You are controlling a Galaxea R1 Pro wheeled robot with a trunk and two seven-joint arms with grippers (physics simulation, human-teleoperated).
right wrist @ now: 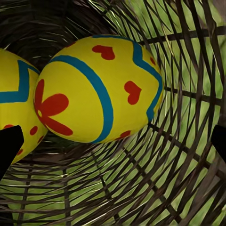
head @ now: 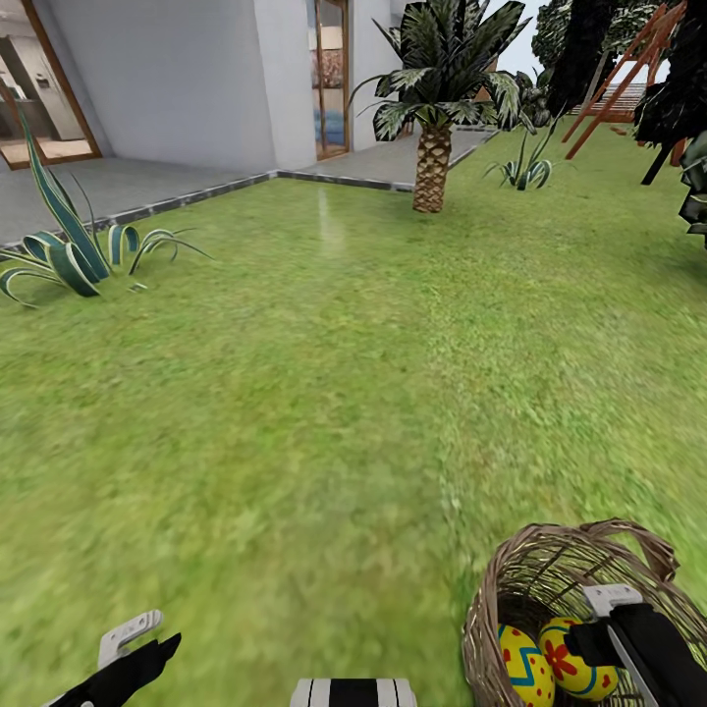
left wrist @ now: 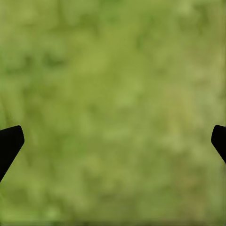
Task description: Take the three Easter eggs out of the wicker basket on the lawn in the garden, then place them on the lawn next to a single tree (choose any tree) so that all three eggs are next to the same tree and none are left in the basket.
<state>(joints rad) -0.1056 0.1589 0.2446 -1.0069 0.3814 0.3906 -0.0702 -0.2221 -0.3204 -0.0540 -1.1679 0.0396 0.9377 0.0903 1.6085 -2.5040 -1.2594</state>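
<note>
A home garden, seen from the lawn beside the house

We look out over a wide lawn of bright, mottled grass that runs up to grey paving and the white wall of a house with wood-framed glass doors. A palm with a scaly trunk stands at the paving's edge, a striped spiky plant grows near the paving to the left, and a red-brown wooden frame rises among dark trees far right. A wicker basket of painted Easter eggs is held in our right gripper, close to us.
</note>
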